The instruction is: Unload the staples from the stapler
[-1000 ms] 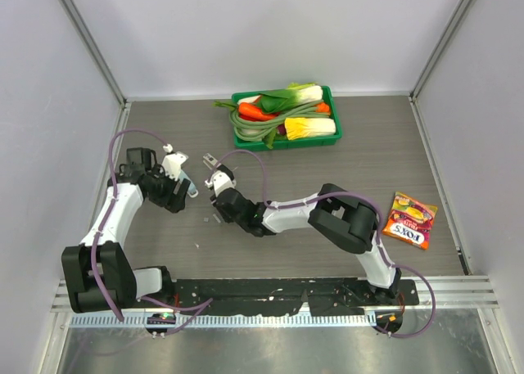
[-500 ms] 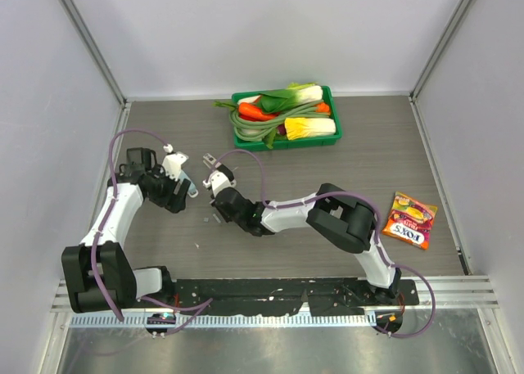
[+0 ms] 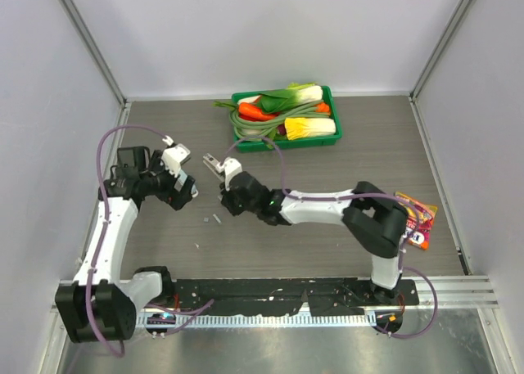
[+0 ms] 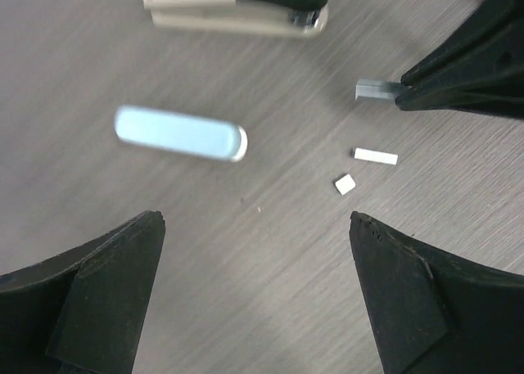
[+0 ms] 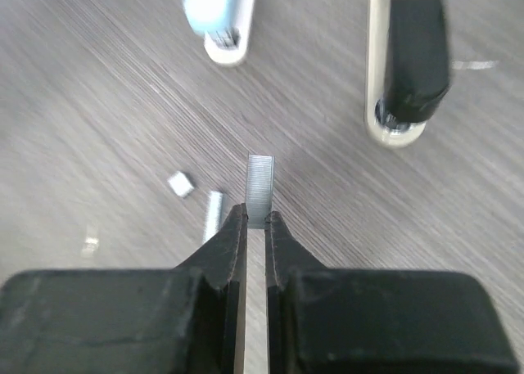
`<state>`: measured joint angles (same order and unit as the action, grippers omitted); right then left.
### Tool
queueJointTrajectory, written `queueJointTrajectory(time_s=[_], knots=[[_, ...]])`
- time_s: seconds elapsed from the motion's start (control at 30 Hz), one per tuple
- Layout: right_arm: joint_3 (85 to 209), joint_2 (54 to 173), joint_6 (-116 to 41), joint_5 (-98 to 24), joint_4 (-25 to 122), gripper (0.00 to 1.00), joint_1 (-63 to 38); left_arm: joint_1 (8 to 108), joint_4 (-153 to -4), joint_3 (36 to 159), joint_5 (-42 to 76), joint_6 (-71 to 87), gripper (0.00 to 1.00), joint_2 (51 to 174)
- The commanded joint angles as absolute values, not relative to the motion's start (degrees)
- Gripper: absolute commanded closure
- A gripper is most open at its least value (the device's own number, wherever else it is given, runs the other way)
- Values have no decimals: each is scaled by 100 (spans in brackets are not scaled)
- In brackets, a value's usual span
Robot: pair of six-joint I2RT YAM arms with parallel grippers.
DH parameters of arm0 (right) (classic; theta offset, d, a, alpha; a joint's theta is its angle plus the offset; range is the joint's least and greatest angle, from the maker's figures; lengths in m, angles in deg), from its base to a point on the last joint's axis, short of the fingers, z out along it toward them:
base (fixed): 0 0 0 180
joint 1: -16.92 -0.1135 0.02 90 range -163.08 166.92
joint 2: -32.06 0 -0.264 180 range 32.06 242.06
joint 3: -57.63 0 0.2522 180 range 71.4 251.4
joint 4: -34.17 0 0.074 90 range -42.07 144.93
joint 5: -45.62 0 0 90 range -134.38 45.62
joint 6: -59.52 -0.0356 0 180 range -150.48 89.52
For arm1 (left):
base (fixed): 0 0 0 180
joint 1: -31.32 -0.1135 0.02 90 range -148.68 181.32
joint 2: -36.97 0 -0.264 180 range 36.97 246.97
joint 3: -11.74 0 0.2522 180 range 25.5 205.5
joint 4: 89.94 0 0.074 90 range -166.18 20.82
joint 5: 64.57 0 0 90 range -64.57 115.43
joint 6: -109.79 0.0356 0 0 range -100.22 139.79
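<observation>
The stapler (image 4: 180,135), pale blue with a white end, lies flat on the table, also in the right wrist view (image 5: 214,14). My right gripper (image 5: 255,218) is shut on a short grey strip of staples (image 5: 260,192), held just above the table; the strip also shows in the left wrist view (image 4: 377,89). Loose staples (image 4: 376,155) lie near it, also in the top view (image 3: 217,219). My left gripper (image 4: 255,227) is open and empty above the table, with the stapler ahead of it. In the top view the left gripper (image 3: 184,187) and right gripper (image 3: 225,200) face each other.
A beige and black elongated device (image 4: 237,2) lies beyond the stapler, also in the right wrist view (image 5: 405,63). A green tray (image 3: 332,137) of toy vegetables stands at the back. A candy packet (image 3: 409,220) lies at the right.
My right gripper has lifted a little with the staple strip. My left arm has lifted, its gripper now open above the stapler.
</observation>
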<state>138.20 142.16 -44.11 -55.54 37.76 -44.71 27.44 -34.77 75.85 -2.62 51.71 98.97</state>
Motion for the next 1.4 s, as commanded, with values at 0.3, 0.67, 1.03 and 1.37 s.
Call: queueJointTrajectory(time_s=[0.3, 0.67, 1.03, 1.37], knots=[[13670, 12022, -6132, -2840, 4486, 99, -3582, 4222, -3373, 8580, -146, 6802, 0, 8848], [13494, 11512, -7143, -1776, 4495, 99, -3186, 4653, -5752, 5965, -514, 10879, 10, 6353], [13116, 11556, -8347, -1028, 3177, 99, -3160, 4653, -7600, 4757, -1622, 11717, 37, 5499], [13037, 11714, -8725, -852, 2526, 99, -3160, 4644, -7504, 4651, -2010, 11883, 45, 5270]])
